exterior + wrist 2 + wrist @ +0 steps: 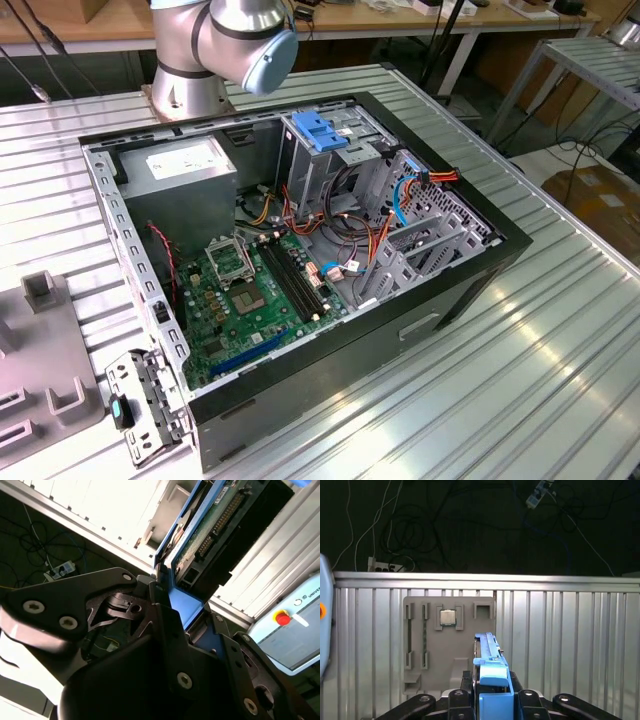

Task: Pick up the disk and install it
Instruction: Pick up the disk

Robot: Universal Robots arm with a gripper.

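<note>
With fingers (162, 620) clenched on the blue rail (185, 605) of the disk (215, 522), held edge-on over the bench (560, 645) near the grey tray (445, 650), hold still, squeezing evenly, probably guarding against twist.

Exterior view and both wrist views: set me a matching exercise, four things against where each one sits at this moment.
Things:
1. disk
2. motherboard
3. light-blue latch plate
4. processor chip

Places:
A. in a pocket of the grey fixture plate
B. clamped in the gripper
C. flat on the bottom of the open computer case
D. on top of the drive cage

Pairs: 1-B; 2-C; 3-D; 4-A
</note>
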